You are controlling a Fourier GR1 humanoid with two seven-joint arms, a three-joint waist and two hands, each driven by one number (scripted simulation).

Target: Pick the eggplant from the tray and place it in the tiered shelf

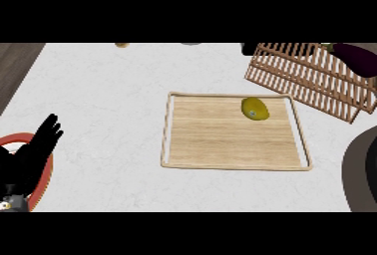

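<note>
Black left hand [37,149] rests left of the tray [167,130], fingers straight and spread, over a round red-rimmed plate [46,177]. Glossy purple eggplant [358,57] lies on the slatted wooden shelf [309,74] beyond the tray's right corner; a smooth yellow oval fruit [255,108] sits on the pale-grained tray.

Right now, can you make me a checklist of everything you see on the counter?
Surface: white marbled counter.
Job's things: eggplant on the slatted shelf, top right; wooden tray at centre.
Clutter: yellow fruit on the tray; red-rimmed plate at left; small things at the far edge, too cut off to name.
Hands: left hand open, resting over the plate; right hand not seen.
Cables: nothing seen.
Surroundings: dark floor at left.
</note>
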